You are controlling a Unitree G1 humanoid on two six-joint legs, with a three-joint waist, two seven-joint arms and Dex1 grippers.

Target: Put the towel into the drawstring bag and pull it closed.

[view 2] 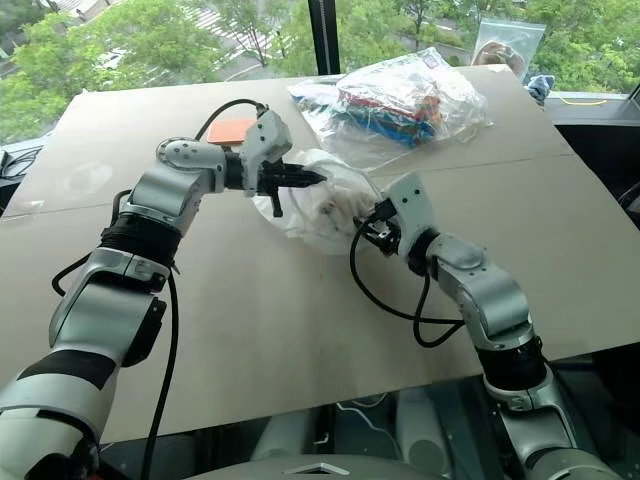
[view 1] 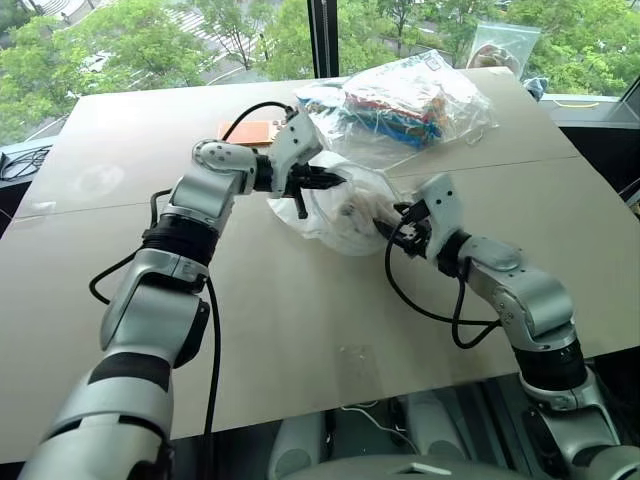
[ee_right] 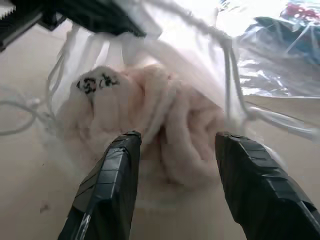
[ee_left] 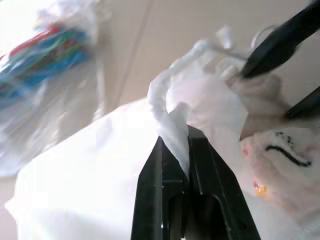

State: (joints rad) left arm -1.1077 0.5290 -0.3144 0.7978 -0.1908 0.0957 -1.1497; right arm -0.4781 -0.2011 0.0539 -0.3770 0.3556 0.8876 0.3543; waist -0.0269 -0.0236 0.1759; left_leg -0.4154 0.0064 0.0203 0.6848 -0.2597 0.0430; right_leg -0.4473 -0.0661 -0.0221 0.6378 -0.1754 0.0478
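We stand at a wide beige table (view 1: pixel 300 330), matte and seamed across its middle, set against tall windows (view 1: pixel 150 40) full of green trees. At the far edge lies a crinkled clear plastic bag (view 1: pixel 400 105) packed with colourful items, a smaller clear zip bag (view 1: pixel 503 45) behind it, and a flat orange card (view 1: pixel 250 131) near our left arm. In the table's middle sits the drawstring bag (view 1: pixel 345 210), thin, white and half see-through, puffed round. Through its fabric we see the towel (ee_right: pixel 165 132), soft, cream, ridged terry with a dark-printed tag, lying inside. Our left gripper (ee_left: pixel 185 150) is pinched tight on a bunched fold of the bag's rim. Our right gripper (ee_right: pixel 175 150) has its fingers spread apart, just in front of the towel, gripping nothing.
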